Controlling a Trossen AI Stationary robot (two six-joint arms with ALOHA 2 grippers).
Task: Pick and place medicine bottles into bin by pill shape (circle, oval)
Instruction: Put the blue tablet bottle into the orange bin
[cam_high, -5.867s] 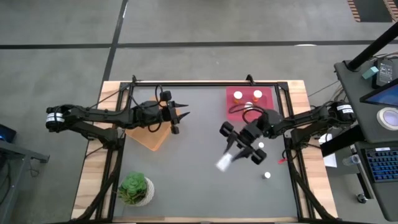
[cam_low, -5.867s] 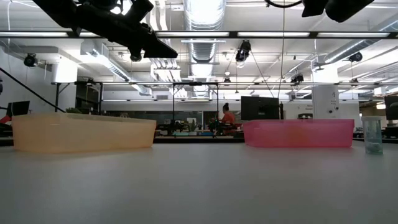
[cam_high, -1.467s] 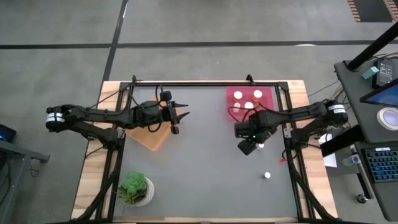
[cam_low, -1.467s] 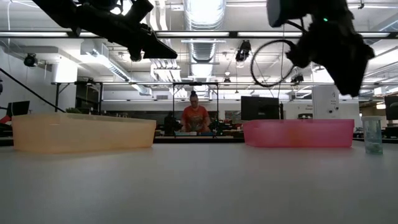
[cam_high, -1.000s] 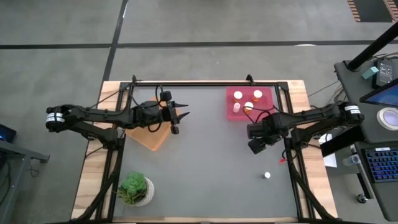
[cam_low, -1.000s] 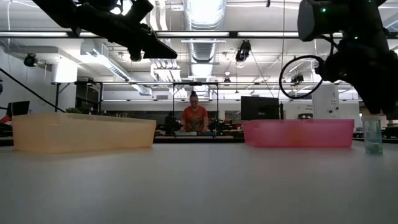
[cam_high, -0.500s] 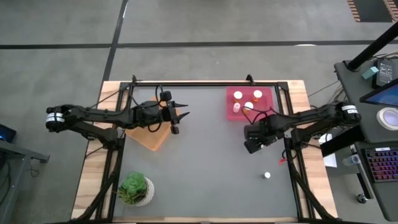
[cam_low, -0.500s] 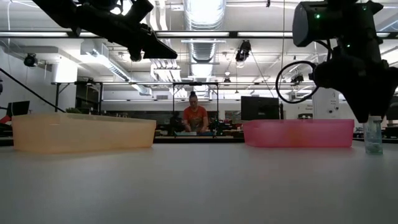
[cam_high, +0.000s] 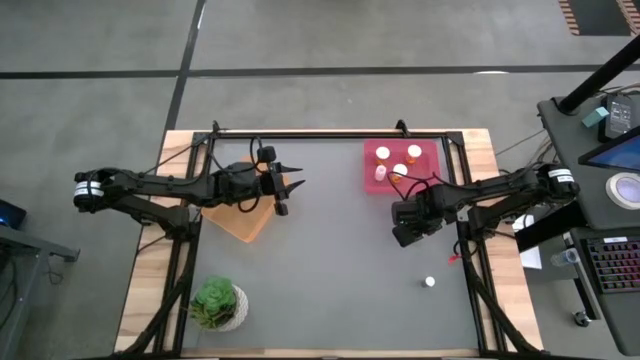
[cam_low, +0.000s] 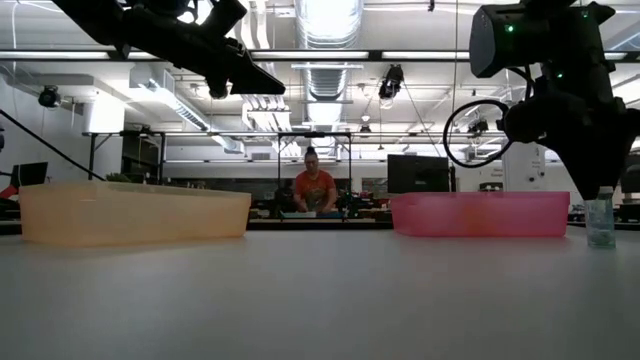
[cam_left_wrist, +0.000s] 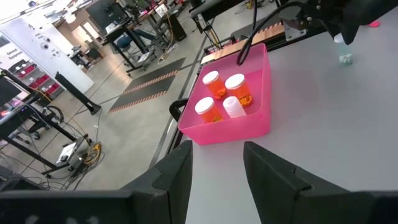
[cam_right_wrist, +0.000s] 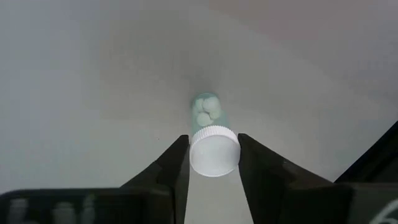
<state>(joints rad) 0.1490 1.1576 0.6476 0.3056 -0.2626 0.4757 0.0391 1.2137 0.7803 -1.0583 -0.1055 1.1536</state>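
Note:
A small clear medicine bottle (cam_right_wrist: 205, 111) with a round white cap stands upright on the grey table near its right edge, also seen in the low view (cam_low: 600, 222). My right gripper (cam_right_wrist: 214, 146) points down over it and is part open around its cap; in the high view the gripper (cam_high: 403, 232) hides the bottle. The pink bin (cam_high: 370, 165) at the far right holds several white-capped bottles (cam_left_wrist: 217, 93). Another small bottle (cam_high: 429, 282) stands nearer the front. My left gripper (cam_high: 290, 188) hangs open above the orange bin (cam_high: 240, 215). My right gripper has the bottle's white cap (cam_right_wrist: 214, 154) between its two fingers, one on each side of the cap's rim. The fingers come from above, pointing down. The bottle stands upright with its base on the table (cam_low: 600, 240).
A potted green plant (cam_high: 217, 303) sits at the near left corner. The orange bin (cam_low: 130, 212) and pink bin (cam_low: 480, 215) stand along the far side, with bare grey table between them and toward the front. A person shows in the room beyond.
My right gripper has shifted toward the table's right edge and sunk a long way, coming down around the standing bottle's cap. The bottle has stayed where it stood.

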